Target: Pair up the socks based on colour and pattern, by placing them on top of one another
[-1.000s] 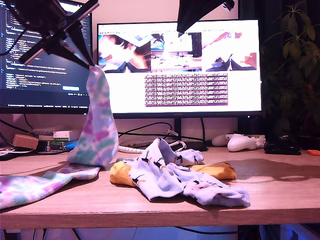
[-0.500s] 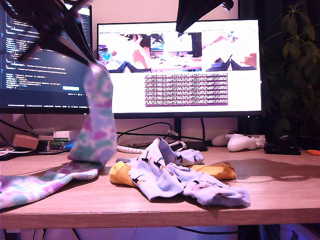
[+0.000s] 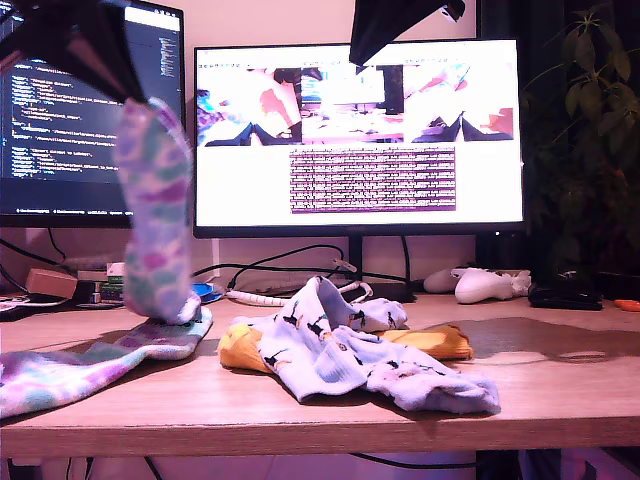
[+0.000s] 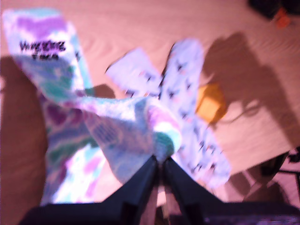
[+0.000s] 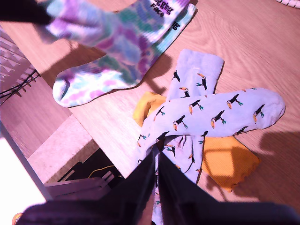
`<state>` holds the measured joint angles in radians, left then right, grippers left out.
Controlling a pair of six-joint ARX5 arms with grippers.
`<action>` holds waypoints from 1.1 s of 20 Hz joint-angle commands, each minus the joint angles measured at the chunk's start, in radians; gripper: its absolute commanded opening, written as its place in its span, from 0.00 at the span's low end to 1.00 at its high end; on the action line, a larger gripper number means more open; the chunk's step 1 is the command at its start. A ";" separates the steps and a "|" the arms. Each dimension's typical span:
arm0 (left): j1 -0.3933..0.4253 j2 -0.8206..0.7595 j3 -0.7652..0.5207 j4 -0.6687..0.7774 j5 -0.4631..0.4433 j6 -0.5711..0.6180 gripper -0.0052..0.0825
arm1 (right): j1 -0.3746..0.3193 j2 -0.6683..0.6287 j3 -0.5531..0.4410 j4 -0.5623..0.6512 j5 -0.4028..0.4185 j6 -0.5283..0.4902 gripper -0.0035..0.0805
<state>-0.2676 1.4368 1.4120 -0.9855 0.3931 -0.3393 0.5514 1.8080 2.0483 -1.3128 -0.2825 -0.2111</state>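
Wooden worktop (image 3: 560, 390) under pink-purple light. Behind it stand a wide white-screened monitor (image 3: 360, 135) and a dark monitor with lines of code (image 3: 60, 110).

Landmark: heap of 2 pale blue fabric bird socks (image 3: 340, 355) printed with small black-orange birds. They lie crossed over each other on the worktop in front of the white screen. Plain mustard-yellow sock fabric (image 3: 435, 342) lies under the heap and sticks out on both sides of it; whether that is 1 sock or 2 I cannot tell.

Flat tie-dye sock (image 3: 80, 370), soft pastel pink-purple-teal, lies stretched on the worktop just beside the heap, on the exterior view's left. Its cuff carries black lettering, seen in both wrist views.

My first gripper (image 4: 160, 161): black fingers clamped on the end of the held tie-dye sock (image 3: 155, 220), which has the same pastel pattern. This sock hangs down beside the heap, on the exterior view's left. Its lower end touches the end of the flat tie-dye sock nearest the heap. First wrist view is blurred.

My second gripper (image 5: 156, 157): high above the heap, looking down on it. Fingers together, nothing between them.
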 commanded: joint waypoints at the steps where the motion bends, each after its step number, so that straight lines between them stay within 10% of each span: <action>1: -0.003 0.010 -0.005 -0.033 -0.016 0.025 0.04 | 0.002 -0.014 0.008 0.005 -0.008 -0.007 0.03; 4: -0.008 0.016 -0.008 -0.059 -0.039 0.033 0.06 | 0.002 -0.014 0.008 0.008 -0.008 -0.007 0.03; 8: -0.039 0.029 -0.008 -0.100 -0.040 0.042 0.40 | 0.002 -0.014 0.008 0.006 -0.008 -0.006 0.03; 17: -0.037 0.029 -0.008 -0.143 -0.084 0.210 0.42 | 0.002 -0.014 0.008 0.006 -0.007 -0.006 0.03; 22: -0.040 0.012 -0.008 -0.105 -0.183 0.306 0.03 | -0.020 -0.014 0.002 0.100 -0.006 0.030 0.03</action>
<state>-0.3069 1.4506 1.4120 -1.0954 0.2207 -0.0467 0.5400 1.8080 2.0483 -1.2209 -0.2829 -0.1864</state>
